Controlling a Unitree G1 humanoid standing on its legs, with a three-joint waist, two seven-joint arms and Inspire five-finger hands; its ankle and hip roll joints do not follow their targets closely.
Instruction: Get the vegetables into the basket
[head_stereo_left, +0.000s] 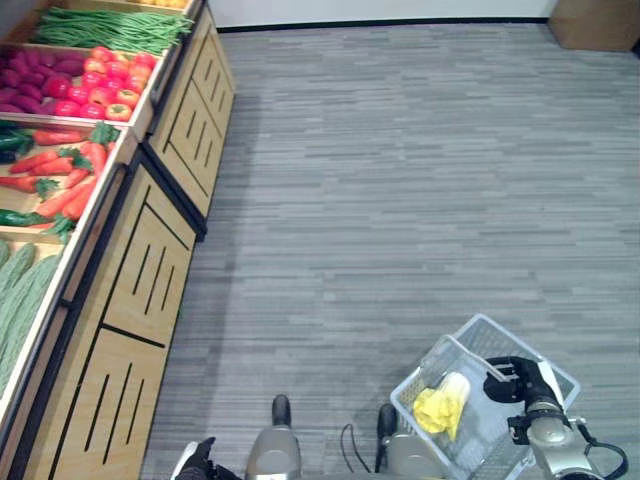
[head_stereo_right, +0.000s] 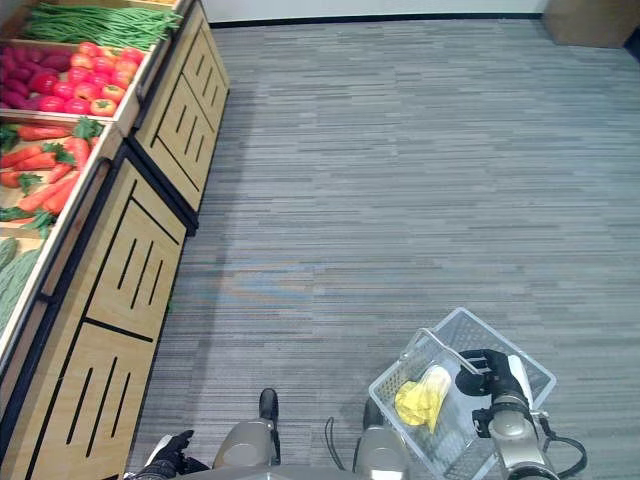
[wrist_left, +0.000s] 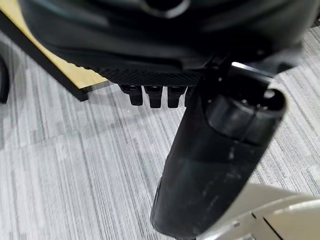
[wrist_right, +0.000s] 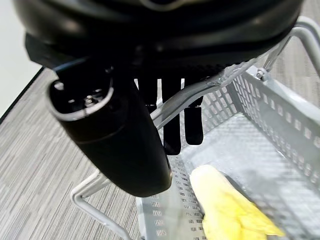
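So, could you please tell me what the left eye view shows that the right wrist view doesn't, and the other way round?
The left eye view alone takes in the wooden produce stand with its carrots, tomatoes and green beans, and the left robot hand at the bottom edge. The right wrist view alone shows, close up, the right robot hand with its fingers hooked round the basket's handle. Both show the white basket with a yellow vegetable lying inside.

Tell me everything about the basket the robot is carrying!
The basket is pale grey, plastic-looking, with walls full of little holes and thin handles. It hangs low at the robot's right side over the striped grey floor. The right hand holds one handle, fingers curled round it. Inside lies a yellow leafy vegetable.
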